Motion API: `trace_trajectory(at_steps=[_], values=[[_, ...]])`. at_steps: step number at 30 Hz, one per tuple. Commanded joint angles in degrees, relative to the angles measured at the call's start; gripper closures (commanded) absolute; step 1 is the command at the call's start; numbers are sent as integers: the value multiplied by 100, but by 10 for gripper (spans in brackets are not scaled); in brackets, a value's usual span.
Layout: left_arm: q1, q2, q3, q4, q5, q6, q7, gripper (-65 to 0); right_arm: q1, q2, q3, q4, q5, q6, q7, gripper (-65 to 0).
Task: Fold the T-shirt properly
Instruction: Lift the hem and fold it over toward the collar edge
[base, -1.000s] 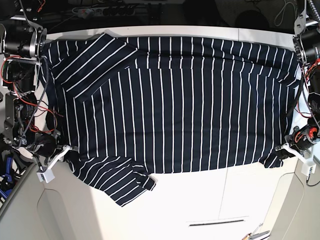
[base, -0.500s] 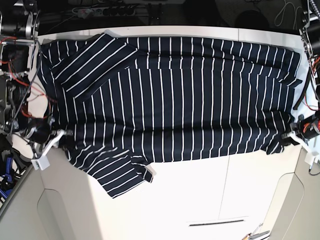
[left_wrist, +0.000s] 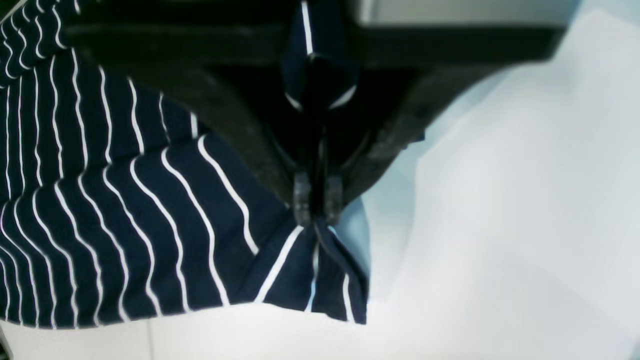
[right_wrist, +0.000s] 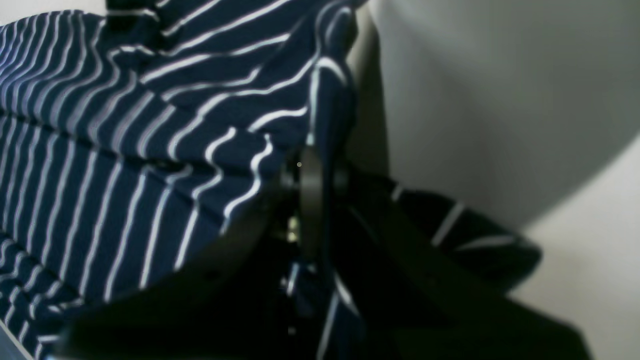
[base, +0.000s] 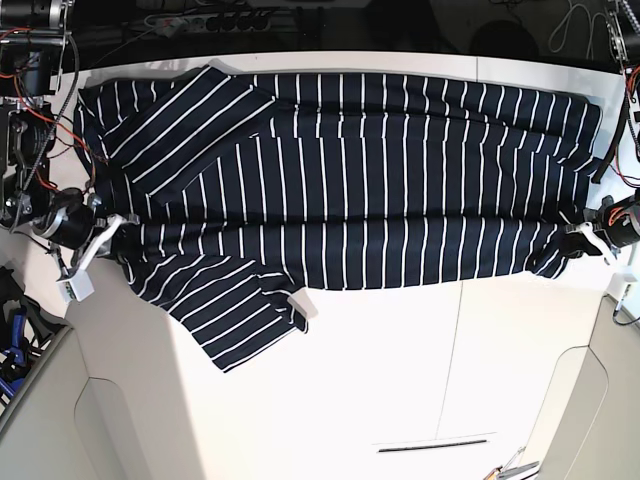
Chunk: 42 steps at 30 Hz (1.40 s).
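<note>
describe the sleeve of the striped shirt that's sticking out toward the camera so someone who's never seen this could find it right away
Start at the white table, where the dark striped T-shirt lies spread across the far half. Follow its near edge toward the base view's left, where one short sleeve pokes out over bare table. Its stripes run slanted, unlike the body's.

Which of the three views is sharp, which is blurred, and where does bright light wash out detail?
Base view: sharp, stripes on the T-shirt crisp, though the white table glares near the front edge. Left wrist view: fabric pinched at the left gripper in focus, table beside it overexposed. Right wrist view: soft and dim; the right gripper is a dark blur, stripes smeared.
</note>
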Motion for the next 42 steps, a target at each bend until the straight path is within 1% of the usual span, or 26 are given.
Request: trace_trajectory(at_steps=[1,3,4,6,7,8,11,13,16,18,20,23,26,30,34,38,42], values=[[-87,-153,-39,105,-101,-20,-160,0,59,92,63,92,-68,-35,111,0],[-90,-149,-39,105,-105,-20,-188,0,4,92,63,92,-256,-50,140,0],[-94,-151,-39,105,-105,-20,-188,0,-17,94,68,92,-295,-50,160,-75],[-92,-151,-39,105,-105,-22,-188,0,-20,94,72,92,-306,-70,155,-248],[-92,-149,-39,105,-105,-22,-186,0,-13,94,72,92,-284,-107,160,-310],[-92,-149,-39,105,-103,-22,-186,0,7,94,83,94,-236,-138,192,-346],[-92,-149,-39,105,-103,-24,-186,0,33,87,262,98,0,-151,389,-350],[-92,-149,-39,105,-103,-24,-184,0,42,74,476,98,17,-151,538,-350],[-87,-149,-39,105,-76,-24,-184,0,101,76,756,98,15,-153,673,-350],[-87,-149,-39,105,-81,-24,-184,0,133,68,857,98,13,-153,863,-350],[-76,-146,-39,105,-85,-28,-195,0,214,-48,916,90,-160,-155,1043,-350],[-74,-101,-39,105,-81,-52,-205,0,367,-352,918,83,-470,-155,1281,-352],[-76,7,-39,105,-74,-52,-203,0,592,-693,916,-66,-824,-157,1360,-352],[-74,142,-39,105,-50,-52,-197,0,1025,-953,896,-664,-1078,-151,1471,-352],[-57,146,-39,105,96,-52,-184,0,1360,-1019,861,-1294,-1276,-151,1749,-352],[-28,149,-39,105,155,-52,-190,0,1541,-1034,715,-1805,-1274,-131,1766,-352],[-28,149,-39,105,140,-52,-321,0,1519,-1034,345,-2055,-1309,-131,1777,-352]])
